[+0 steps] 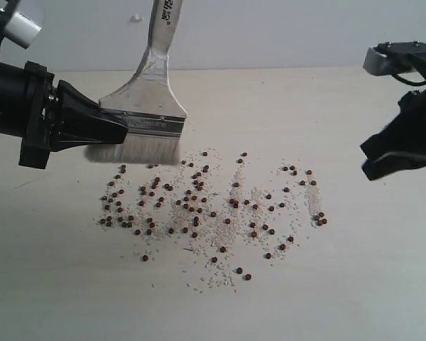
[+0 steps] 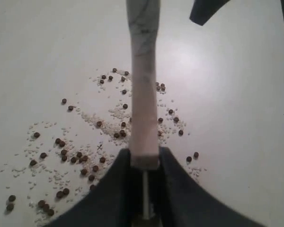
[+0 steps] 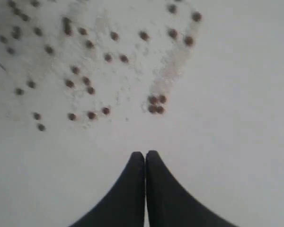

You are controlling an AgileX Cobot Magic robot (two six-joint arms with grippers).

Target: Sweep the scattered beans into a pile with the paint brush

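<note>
- Left arm: enters the exterior view from the left edge and lies roughly level, well above the table (image 1: 341, 291), with its claw pointing toward the middle of the scene.
- Left gripper (image 1: 122, 128): clamped on the paint brush (image 1: 148, 99). The exterior view shows the fingers closing on the metal band just above the bristles. The left wrist view shows both dark fingers (image 2: 116, 189) pressed against either side of the brush (image 2: 144, 104).
- Paint brush: held with the bristles (image 1: 135, 151) down and the handle rising, slightly tilted, out of the top of the exterior view. The bristle tips hang over the far left edge of the scatter. They are clear of the table.
- Right arm: raised over the right side of the table, well apart from the brush and just past the right end of the scatter.
- Right gripper (image 1: 373, 165): fingers together, tip against tip, holding nothing, as the right wrist view (image 3: 145, 157) shows. It touches neither table nor beans.
- Beans (image 1: 199, 206): dark reddish-brown, mixed with fine white grains, spread in a wide loose band across the middle of the table, not yet gathered. They also show in both wrist views (image 2: 80, 161) (image 3: 85, 61).
</note>
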